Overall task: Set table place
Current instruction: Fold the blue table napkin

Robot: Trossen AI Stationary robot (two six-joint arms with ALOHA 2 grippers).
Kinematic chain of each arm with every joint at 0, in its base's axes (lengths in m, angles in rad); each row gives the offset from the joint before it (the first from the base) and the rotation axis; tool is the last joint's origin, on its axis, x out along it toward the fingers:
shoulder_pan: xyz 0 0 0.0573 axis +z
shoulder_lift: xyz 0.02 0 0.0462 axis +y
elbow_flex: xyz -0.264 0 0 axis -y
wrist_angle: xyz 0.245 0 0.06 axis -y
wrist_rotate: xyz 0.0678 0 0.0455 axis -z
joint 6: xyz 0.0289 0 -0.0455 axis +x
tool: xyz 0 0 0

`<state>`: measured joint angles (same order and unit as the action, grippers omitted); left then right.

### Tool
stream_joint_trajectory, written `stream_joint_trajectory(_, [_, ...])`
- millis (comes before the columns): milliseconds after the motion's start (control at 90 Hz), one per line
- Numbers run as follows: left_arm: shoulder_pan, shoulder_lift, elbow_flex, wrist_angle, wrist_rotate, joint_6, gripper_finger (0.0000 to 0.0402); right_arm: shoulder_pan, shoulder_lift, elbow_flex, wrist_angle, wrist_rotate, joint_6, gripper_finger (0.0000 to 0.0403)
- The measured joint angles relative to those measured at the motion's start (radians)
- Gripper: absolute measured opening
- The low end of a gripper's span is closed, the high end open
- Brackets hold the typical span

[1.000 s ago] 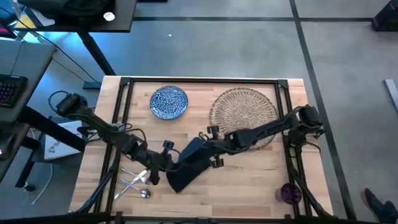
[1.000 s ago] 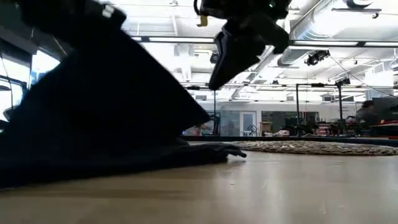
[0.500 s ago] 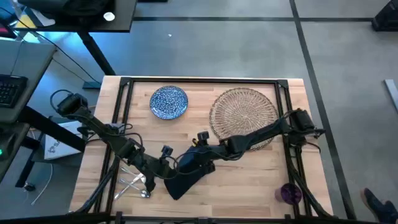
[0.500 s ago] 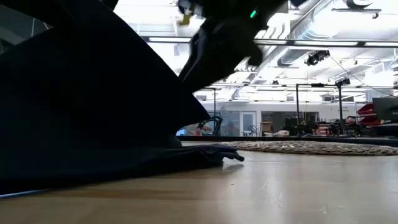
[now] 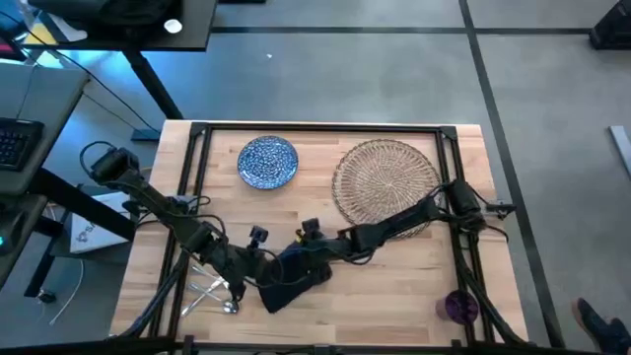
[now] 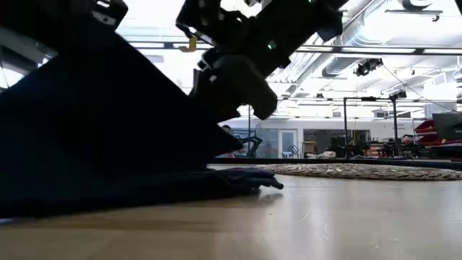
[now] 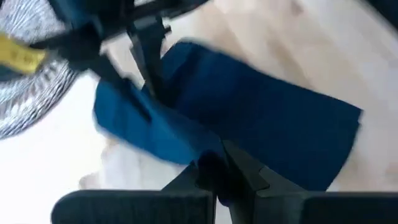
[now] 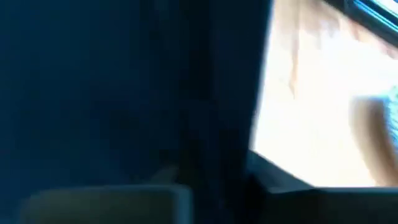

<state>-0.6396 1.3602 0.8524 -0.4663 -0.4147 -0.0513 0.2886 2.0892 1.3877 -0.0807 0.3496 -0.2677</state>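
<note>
Seen from above, both arms meet over the dark navy napkin (image 5: pixel 291 279), which lies near the front edge of the table (image 5: pixel 394 296), in front of the blue speckled plate (image 5: pixel 268 162). The left gripper (image 5: pixel 258 269) reaches in from the cutlery side and the right gripper (image 5: pixel 308 256) from the side of the woven placemat (image 5: pixel 387 180); from this height neither pair of jaws can be read.

The left wrist view settles one of them: the left gripper's (image 7: pixel 214 171) jaws are pinched narrowly together on a raised edge of the napkin (image 7: pixel 267 124), with the cloth spreading flat beyond and the woven placemat off to one side. The right wrist view is filled almost wholly by the napkin (image 8: pixel 124 93) close to the lens, with only a strip of bare table (image 8: pixel 323 99) beside it, so I cannot tell how the right jaws stand.

The low view adds what the overhead one hides: the napkin (image 6: pixel 108 144) is lifted into a tent-like slope, one corner trailing on the table (image 6: pixel 289 224) toward the placemat (image 6: pixel 361 171), and the right gripper (image 6: pixel 238 83) hangs right at the cloth's upper slope.

The silver cutlery (image 5: pixel 219 289) lies just left of the napkin. The purple cup (image 5: pixel 459 307) stands well apart from the napkin, at the front right corner.
</note>
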Motion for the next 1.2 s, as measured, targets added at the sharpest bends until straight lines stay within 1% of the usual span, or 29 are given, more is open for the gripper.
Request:
stream_joint_trajectory(133, [0.040, -0.001, 0.000, -0.075, -0.030, 0.000, 0.0000, -0.054, 0.000, 0.067, -0.130, 0.036, -0.042, 0.0002])
stream_joint_trajectory(233, [0.085, -0.002, 0.000, -0.162, -0.111, 0.008, 0.0000, -0.107, 0.000, 0.105, -0.207, 0.060, -0.097, 0.0000])
stream_joint_trajectory(344, [0.162, -0.019, 0.000, -0.259, -0.225, 0.050, 0.0000, -0.168, 0.000, 0.161, -0.308, 0.060, -0.156, 0.0000])
stream_joint_trajectory(411, [0.200, -0.034, 0.000, -0.289, -0.276, 0.062, 0.0000, -0.193, -0.002, 0.192, -0.367, 0.061, -0.158, 0.0000])
stream_joint_trajectory(456, [0.215, -0.049, -0.001, -0.292, -0.286, 0.063, 0.0000, -0.203, -0.002, 0.216, -0.416, 0.062, -0.138, 0.0000])
stream_joint_trajectory(500, [0.216, -0.066, -0.001, -0.285, -0.281, 0.063, 0.0000, -0.204, -0.002, 0.244, -0.473, 0.046, -0.111, 0.0000])
stream_joint_trajectory(567, [0.198, -0.082, 0.000, -0.266, -0.255, 0.063, 0.0000, -0.189, -0.003, 0.271, -0.515, -0.045, -0.060, 0.0000])
stream_joint_trajectory(678, [0.156, -0.085, -0.003, -0.271, -0.216, 0.062, 0.0000, -0.154, -0.002, 0.271, -0.489, -0.245, 0.028, 0.0000])
stream_joint_trajectory(744, [0.141, -0.086, -0.020, -0.269, -0.185, 0.050, 0.0000, -0.131, -0.002, 0.249, -0.405, -0.299, 0.063, 0.0000])
stream_joint_trajectory(833, [0.136, -0.085, -0.056, -0.269, -0.158, 0.013, 0.0000, -0.105, -0.002, 0.211, -0.294, -0.301, 0.090, 0.0000])
stream_joint_trajectory(956, [0.135, -0.085, -0.112, -0.272, -0.161, -0.014, 0.0000, -0.096, -0.001, 0.174, -0.188, -0.298, 0.143, 0.0000])
stream_joint_trajectory(1044, [0.135, -0.085, -0.142, -0.267, -0.173, -0.015, 0.0000, -0.102, -0.001, 0.172, -0.183, -0.292, 0.159, 0.0000])
stream_joint_trajectory(1200, [0.135, -0.085, -0.181, -0.267, -0.190, -0.009, 0.0000, -0.115, -0.001, 0.171, -0.184, -0.242, 0.159, 0.0000])
